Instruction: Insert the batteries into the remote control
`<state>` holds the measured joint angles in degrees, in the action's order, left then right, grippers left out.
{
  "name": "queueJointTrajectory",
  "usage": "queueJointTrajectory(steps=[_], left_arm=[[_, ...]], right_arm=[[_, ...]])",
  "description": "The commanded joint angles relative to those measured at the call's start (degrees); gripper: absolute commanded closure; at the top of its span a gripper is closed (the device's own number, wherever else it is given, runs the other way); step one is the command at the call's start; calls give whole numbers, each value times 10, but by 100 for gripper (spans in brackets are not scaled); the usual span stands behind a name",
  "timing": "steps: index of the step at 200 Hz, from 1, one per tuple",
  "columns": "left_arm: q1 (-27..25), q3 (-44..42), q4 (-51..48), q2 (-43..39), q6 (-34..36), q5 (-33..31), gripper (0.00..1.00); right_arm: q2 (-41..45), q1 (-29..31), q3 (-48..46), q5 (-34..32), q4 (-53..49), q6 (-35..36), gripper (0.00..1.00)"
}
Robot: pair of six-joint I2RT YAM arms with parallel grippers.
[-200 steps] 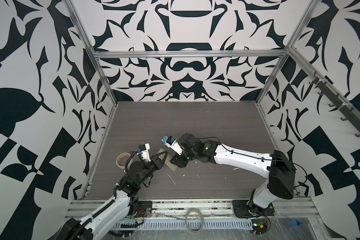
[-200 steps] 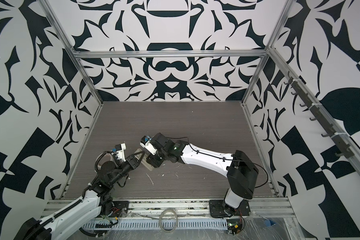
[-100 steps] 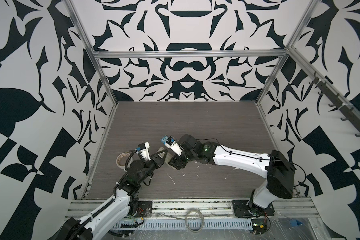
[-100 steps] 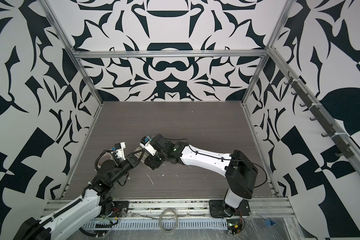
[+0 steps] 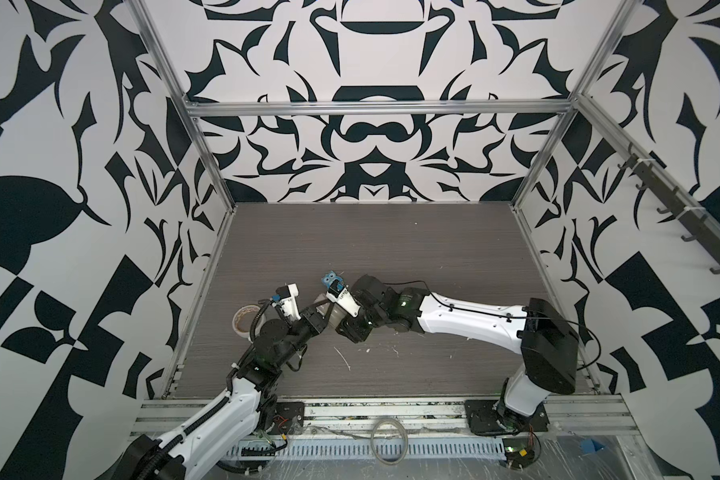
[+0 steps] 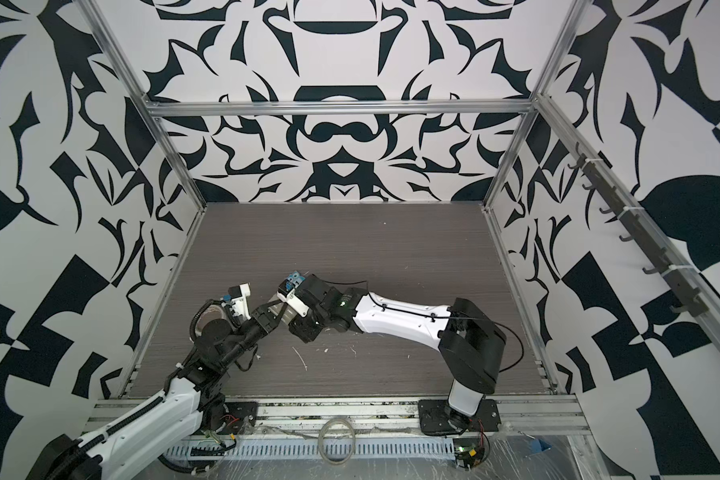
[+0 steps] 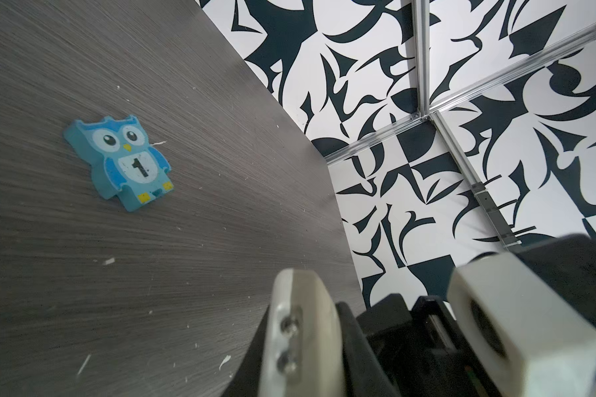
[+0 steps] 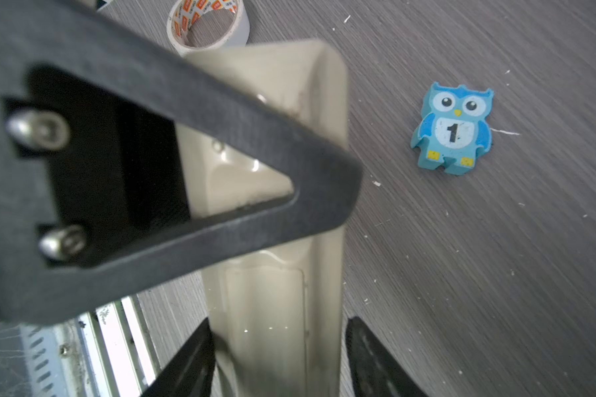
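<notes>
pale plastic, the remote control point(image 8: 272, 309), plain back showing, hangs over the table's point(image 5: 391, 249) front left. left gripper point(image 5: 320, 311) clamps across it; right gripper point(image 8: 279, 364) straddles one end, one finger touching, one apart. blue owl point(image 8: 453, 129) lies near; tape roll point(image 8: 207, 20) by the left rail point(image 5: 197, 299); open woodgrain beyond.

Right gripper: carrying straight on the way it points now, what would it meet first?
Probably the left gripper, whose dark finger lies across the remote control just ahead of the right gripper. The tape roll sits farther along that line; depth is hard to judge.
</notes>
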<state>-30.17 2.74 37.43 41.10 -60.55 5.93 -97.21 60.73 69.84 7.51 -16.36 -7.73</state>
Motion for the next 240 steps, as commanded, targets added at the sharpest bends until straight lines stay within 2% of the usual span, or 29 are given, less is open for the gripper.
queueJointTrajectory(steps=[1,108,179,240], left_arm=[[-1,19,22,-2,-9,-6,100],[-2,19,36,2,-21,-12,100],[-1,22,44,6,-25,-14,100],[-2,19,52,6,-29,-18,100]], right_arm=[[3,2,4,-20,10,-2,43],[1,4,1,-27,8,4,42],[-4,9,7,-37,-2,14,47],[-4,16,10,-34,-5,19,45]])
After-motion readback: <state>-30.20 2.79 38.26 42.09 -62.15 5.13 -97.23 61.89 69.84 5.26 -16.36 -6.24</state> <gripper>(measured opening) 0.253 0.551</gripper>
